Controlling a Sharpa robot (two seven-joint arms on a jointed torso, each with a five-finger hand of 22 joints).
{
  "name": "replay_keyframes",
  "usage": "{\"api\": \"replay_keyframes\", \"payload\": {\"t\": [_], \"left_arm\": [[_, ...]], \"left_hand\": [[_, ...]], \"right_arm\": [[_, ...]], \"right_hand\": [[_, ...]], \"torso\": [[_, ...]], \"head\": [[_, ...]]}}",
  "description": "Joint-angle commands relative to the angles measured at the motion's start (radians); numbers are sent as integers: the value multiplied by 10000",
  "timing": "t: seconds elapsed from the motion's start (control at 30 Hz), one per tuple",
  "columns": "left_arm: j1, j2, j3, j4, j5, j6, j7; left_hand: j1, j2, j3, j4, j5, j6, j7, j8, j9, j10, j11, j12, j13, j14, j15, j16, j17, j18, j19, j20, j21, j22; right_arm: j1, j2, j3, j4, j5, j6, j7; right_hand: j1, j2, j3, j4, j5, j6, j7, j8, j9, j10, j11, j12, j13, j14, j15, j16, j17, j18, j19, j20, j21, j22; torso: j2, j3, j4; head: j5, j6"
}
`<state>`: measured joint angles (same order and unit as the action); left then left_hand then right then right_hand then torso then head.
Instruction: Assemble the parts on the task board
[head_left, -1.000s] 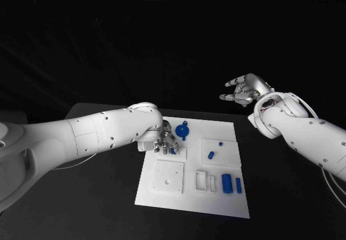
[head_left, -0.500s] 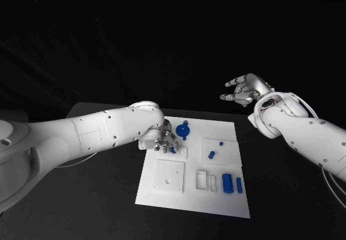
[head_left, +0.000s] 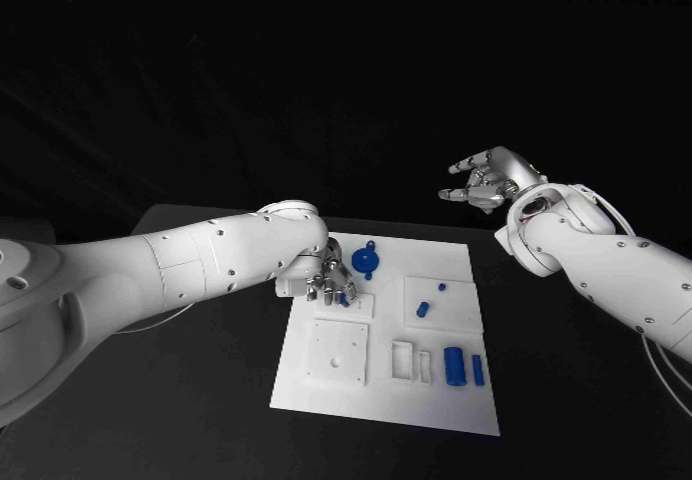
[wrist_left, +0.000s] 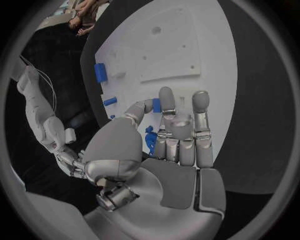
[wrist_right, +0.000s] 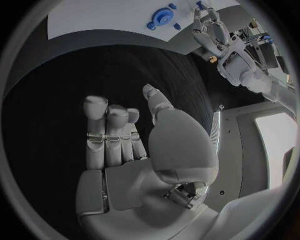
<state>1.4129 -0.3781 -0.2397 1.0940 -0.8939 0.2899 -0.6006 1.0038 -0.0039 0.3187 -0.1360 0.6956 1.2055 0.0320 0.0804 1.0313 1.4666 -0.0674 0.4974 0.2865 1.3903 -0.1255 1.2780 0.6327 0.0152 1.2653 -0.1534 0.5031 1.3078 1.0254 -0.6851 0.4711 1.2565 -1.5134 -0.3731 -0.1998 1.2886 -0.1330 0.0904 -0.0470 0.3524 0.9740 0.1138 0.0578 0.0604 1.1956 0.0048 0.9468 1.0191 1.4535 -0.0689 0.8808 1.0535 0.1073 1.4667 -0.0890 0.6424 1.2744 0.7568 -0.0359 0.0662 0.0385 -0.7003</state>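
Observation:
The white task board (head_left: 447, 410) lies in the middle of the table. My left hand (head_left: 326, 282) hovers low over its far-left part, fingers pointing down. In the left wrist view a small blue part (wrist_left: 156, 105) sits pinched between the thumb and a finger of that hand (wrist_left: 169, 145). A round blue part (head_left: 366, 262) lies just beyond the hand. My right hand (head_left: 490, 180) is raised beyond the board's far right corner, its fingers (wrist_right: 100, 135) apart and holding nothing.
Two small blue pegs (head_left: 423, 309) (head_left: 438, 288) are on the board's right half. A blue cylinder (head_left: 453, 365) and a slim blue bar (head_left: 477, 370) lie near its front right. A square white plate (head_left: 340, 350) sits at front left.
My left hand has shifted very slightly over the board, and the blue part at its fingertips is more covered. The right arm has not moved.

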Motion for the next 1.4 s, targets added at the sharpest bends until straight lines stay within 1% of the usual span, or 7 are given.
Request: {"api": "replay_keyframes", "payload": {"t": [0.03, 0.37, 0.53, 0.73, 0.9, 1.13, 1.4], "left_arm": [[7, 44, 4, -11, -50, 284, -14], [6, 21, 4, -45, -136, 381, -18], [5, 26, 4, -18, -136, 433, -21], [3, 62, 4, -26, -177, 436, -20], [-4, 109, 3, -50, -215, 466, -22], [-58, 204, 3, -132, -226, 438, -25], [-103, 276, 3, -201, -307, 445, -29]], "left_hand": [[22, 100, 1480, -1428, 61, 535, -466, 68, 9, 397, -24, 50, 8, 13, -79, 33, 9, 126, -67, 13, 31, 184], [28, 97, 1482, -1428, 51, 531, -463, 62, 34, 397, -22, 48, 5, 7, -74, 31, 17, 124, -75, 18, 38, 184], [35, 94, 1479, -1425, 45, 531, -462, 57, 36, 393, -21, 45, 3, 3, -70, 30, 19, 124, -82, 22, 40, 185], [35, 94, 1479, -1425, 45, 531, -462, 57, 36, 393, -21, 45, 3, 3, -70, 30, 19, 124, -82, 22, 40, 185], [22, 119, 1472, -1407, 1, 526, -461, 46, 45, 390, -17, 40, 2, -5, -67, 17, 12, 128, -87, 26, 41, 181], [-15, 160, 1449, -1386, -102, 520, -465, 51, 61, 392, -13, 42, 6, -13, -64, 6, 2, 123, -91, 32, 28, 176], [-36, 188, 1430, -1367, -149, 526, -476, 69, 89, 397, -18, 60, 18, 3, -66, 23, 44, 122, -78, 32, 18, 173]], "right_arm": [[-2, 11, 4, 9, -76, 122, 20], [-3, 14, 3, 14, -77, 123, 22], [-4, 21, 3, 13, -78, 127, 22], [-4, 34, 3, 25, -79, 130, 21], [-4, 33, 3, 28, -80, 140, 16], [-4, 31, 3, 39, -83, 163, 8], [-4, 41, 3, 30, -84, 177, 10]], "right_hand": [[21, -12, 45, -1, -41, 86, -8, 32, 9, -92, -9, -60, -6, -16, 16, -43, -7, 122, 500, 38, -45, -12], [21, -12, 45, -1, -41, 86, -8, 32, 9, -92, -9, -60, -6, -16, 16, -43, -7, 122, 500, 38, -45, -12], [21, -12, 45, -1, -41, 86, -8, 32, 9, -92, -9, -60, -6, -16, 16, -43, -7, 122, 500, 38, -45, -12], [21, -12, 45, -1, -41, 86, -8, 32, 9, -92, -9, -60, -6, -16, 16, -43, -7, 122, 500, 38, -45, -12], [21, -12, 45, -1, -41, 86, -8, 32, 9, -92, -9, -60, -6, -16, 16, -43, -7, 122, 500, 38, -45, -12], [21, -12, 45, -1, -41, 86, -8, 32, 9, -92, -9, -60, -6, -16, 16, -43, -7, 122, 500, 38, -45, -12], [21, -12, 45, -1, -41, 86, -8, 32, 9, -92, -9, -60, -6, -16, 16, -43, -7, 122, 500, 38, -45, -12]], "torso": [[2, -4, 3], [-7, 9, 8], [-4, 7, -2], [4, 19, -8], [3, 10, -4], [10, 8, -15], [0, 16, 0]], "head": [[-2, -8], [6, -26], [13, -36], [9, -29], [5, -47], [-13, -55], [-38, -87]]}}
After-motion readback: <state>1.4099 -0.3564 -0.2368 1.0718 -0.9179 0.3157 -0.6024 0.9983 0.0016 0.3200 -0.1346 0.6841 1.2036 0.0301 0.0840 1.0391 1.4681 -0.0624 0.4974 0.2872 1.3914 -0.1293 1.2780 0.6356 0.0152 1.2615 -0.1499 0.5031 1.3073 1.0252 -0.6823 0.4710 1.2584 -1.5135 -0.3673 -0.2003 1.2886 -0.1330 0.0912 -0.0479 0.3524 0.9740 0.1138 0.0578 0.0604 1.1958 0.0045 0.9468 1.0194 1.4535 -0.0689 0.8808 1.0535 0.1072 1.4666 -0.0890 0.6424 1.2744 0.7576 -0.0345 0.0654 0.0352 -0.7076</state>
